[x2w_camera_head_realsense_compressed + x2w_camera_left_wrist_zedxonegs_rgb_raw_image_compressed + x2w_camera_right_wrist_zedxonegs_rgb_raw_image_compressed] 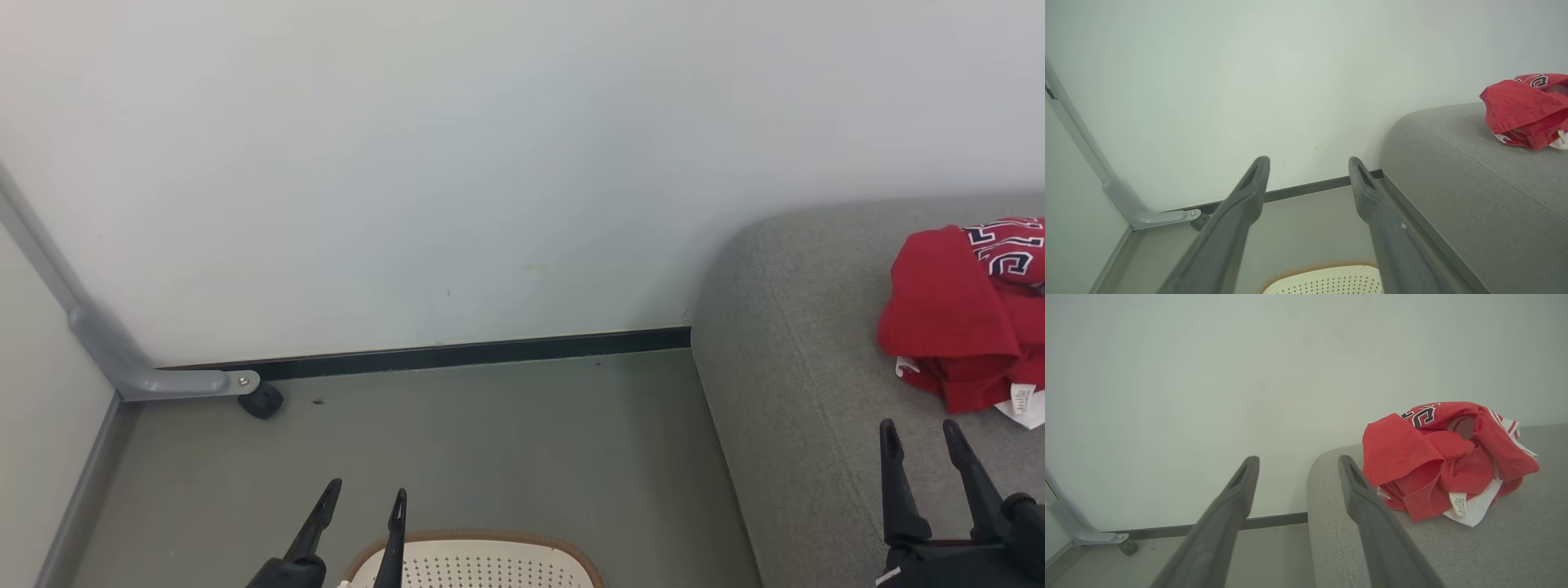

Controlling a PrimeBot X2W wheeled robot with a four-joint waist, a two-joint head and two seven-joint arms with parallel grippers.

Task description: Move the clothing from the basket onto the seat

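We see dark block lettering [1419, 413] edged in white on the red clothing [1404, 457], but folds hide most of it and we cannot make out a whole word or number. A small white tag [1458, 499] at its hem bears fine print, too small for us to read.

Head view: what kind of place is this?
Probably a staged indoor test corner rather than a lived-in home: a large grey woven-fabric sofa seat beside a bare pale wall, a cream perforated plastic laundry basket, and a grey metal frame leg on a black caster.
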